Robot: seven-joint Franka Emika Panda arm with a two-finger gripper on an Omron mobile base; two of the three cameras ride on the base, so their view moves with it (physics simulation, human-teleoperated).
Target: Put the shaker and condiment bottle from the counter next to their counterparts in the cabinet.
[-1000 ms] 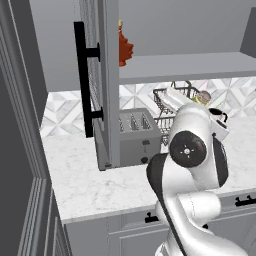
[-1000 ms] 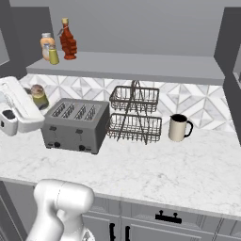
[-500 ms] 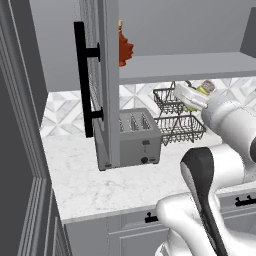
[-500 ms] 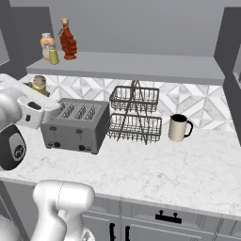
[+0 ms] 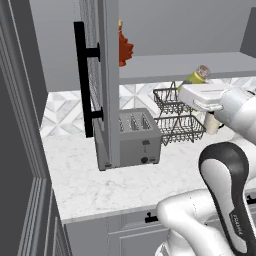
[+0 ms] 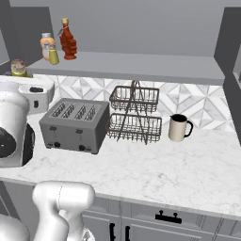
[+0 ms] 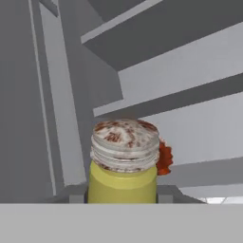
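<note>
Toaster (image 6: pixel 75 124) left of wire rack (image 6: pixel 135 117) — mug (image 6: pixel 179 127) right.

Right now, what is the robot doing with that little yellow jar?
The robot's gripper holds the yellow shaker up high, near the cabinet shelf. On that shelf, at its left end, a red condiment bottle stands beside two small jars. The cabinet door is open. Down on the counter sit a toaster, a wire basket rack and a mug. The shaker is not on the shelf yet.
</note>
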